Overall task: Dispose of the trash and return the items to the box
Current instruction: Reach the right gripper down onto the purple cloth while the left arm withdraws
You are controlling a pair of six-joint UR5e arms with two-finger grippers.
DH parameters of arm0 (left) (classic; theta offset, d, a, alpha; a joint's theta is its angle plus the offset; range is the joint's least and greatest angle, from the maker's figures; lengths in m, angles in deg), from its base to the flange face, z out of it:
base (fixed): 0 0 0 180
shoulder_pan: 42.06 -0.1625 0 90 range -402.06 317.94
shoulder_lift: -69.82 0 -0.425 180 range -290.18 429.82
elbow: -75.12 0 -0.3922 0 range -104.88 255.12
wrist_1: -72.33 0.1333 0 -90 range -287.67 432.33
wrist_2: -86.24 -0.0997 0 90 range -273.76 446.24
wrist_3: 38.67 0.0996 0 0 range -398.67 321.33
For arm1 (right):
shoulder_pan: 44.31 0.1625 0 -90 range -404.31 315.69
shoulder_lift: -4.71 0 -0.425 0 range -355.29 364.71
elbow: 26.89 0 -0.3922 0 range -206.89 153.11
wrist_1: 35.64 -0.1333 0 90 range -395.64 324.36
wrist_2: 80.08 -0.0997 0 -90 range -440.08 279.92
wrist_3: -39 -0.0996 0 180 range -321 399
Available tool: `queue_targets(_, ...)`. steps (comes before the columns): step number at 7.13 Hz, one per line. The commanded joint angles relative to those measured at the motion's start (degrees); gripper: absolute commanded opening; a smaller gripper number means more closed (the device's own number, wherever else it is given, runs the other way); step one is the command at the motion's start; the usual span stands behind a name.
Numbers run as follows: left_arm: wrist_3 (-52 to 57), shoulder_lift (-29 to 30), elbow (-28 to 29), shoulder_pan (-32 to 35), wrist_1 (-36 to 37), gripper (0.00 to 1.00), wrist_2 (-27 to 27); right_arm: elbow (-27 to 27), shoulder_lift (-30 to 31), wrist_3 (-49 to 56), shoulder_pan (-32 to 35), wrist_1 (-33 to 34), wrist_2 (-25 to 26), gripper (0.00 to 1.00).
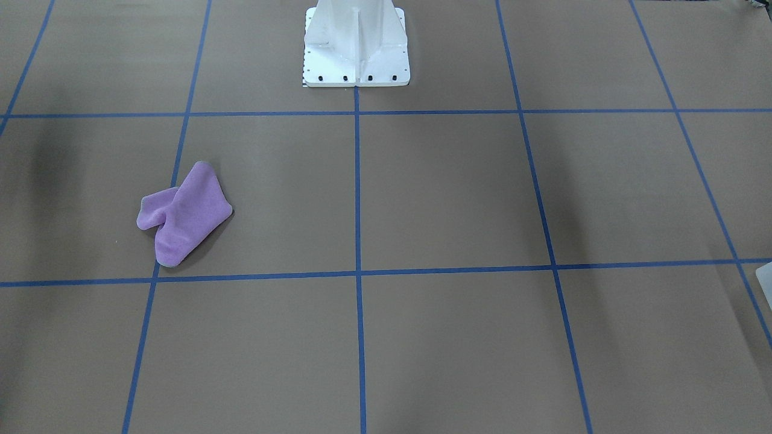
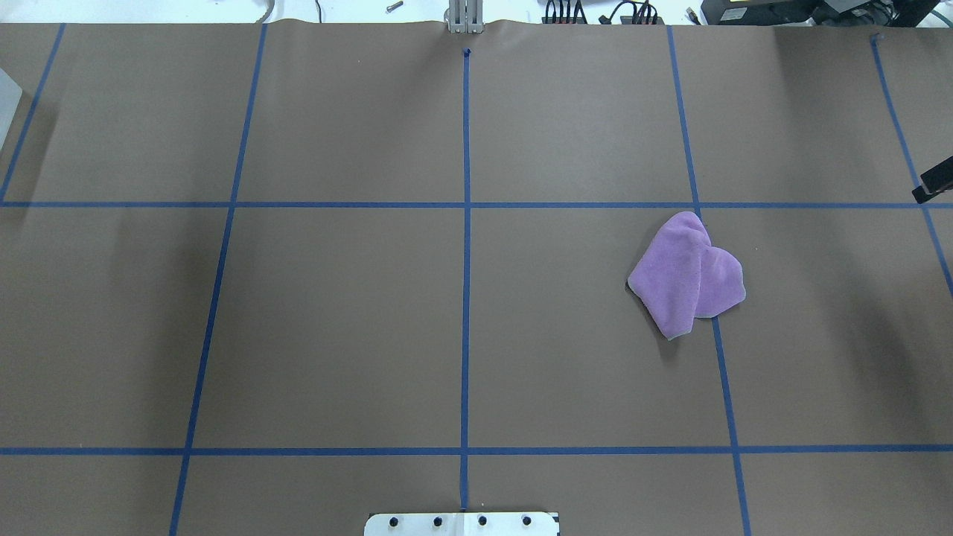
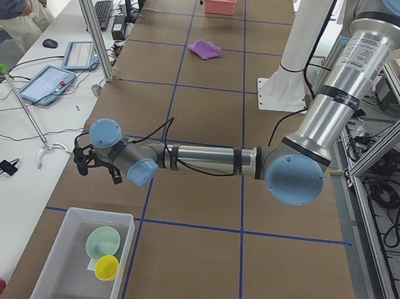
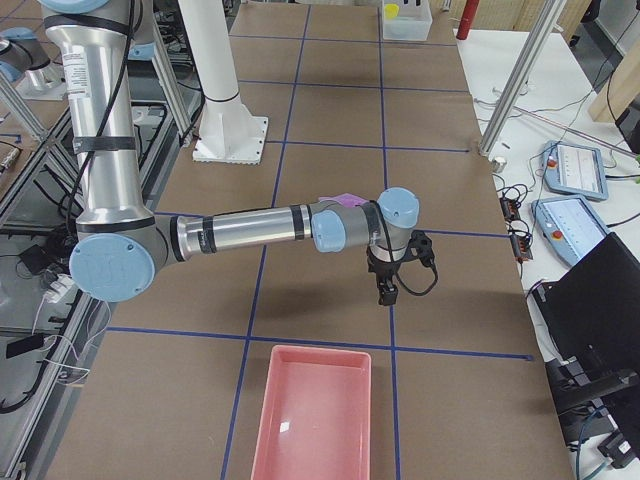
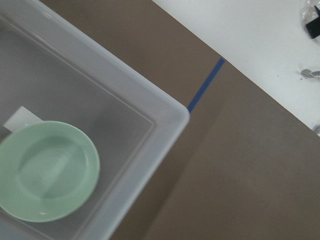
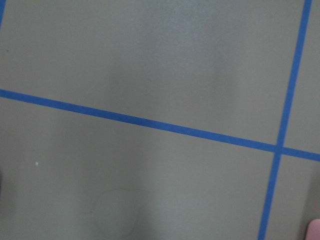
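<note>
The likeliest trouble lay at the left tool [image 3: 98,169], which hung above the brown paper-covered worktop [image 2: 335,320] just beside the near end of the pale translucent plastic box [image 3: 68,278]. A low or careless sweep from there could have clipped the box's rim and shoved the light container, jostling what sat inside. This tool was wide open; nothing was seen hanging from it.

The right tool [image 4: 388,290] hovered over bare worktop between the crumpled purple cloth [image 2: 686,275] and the shallow pink plastic tray [image 4: 315,420]. It was wide open too, and nothing was visibly carried. A descent or drag near the cloth risked snagging the soft fabric and pulling it across the blue tape lines. It was also unclear whether the cloth belonged in any container, so a wrong sorting was possible.

The box held both items: the shallow pale mint-green round bowl [image 3: 102,241] sat upright on its floor, and the small yellow plastic tumbler cup [image 3: 107,267] lay just beside it, seemingly touching its edge. The pink tray showed nothing inside.
</note>
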Motion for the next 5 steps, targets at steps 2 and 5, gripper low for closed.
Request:
queue_targets(2, -1.5, -8.4, -21.1, -14.4, 7.3, 0.98, -5.9, -11.4, -1.8, -26.3, -14.8, 0.0, 4.2, 1.0)
queue_targets(5, -1.1, -12.9, -27.3, -14.6, 10.3, 0.98, -6.0, -7.4, -10.7, -44.6, -26.4, -2.0, 12.3, 1.0)
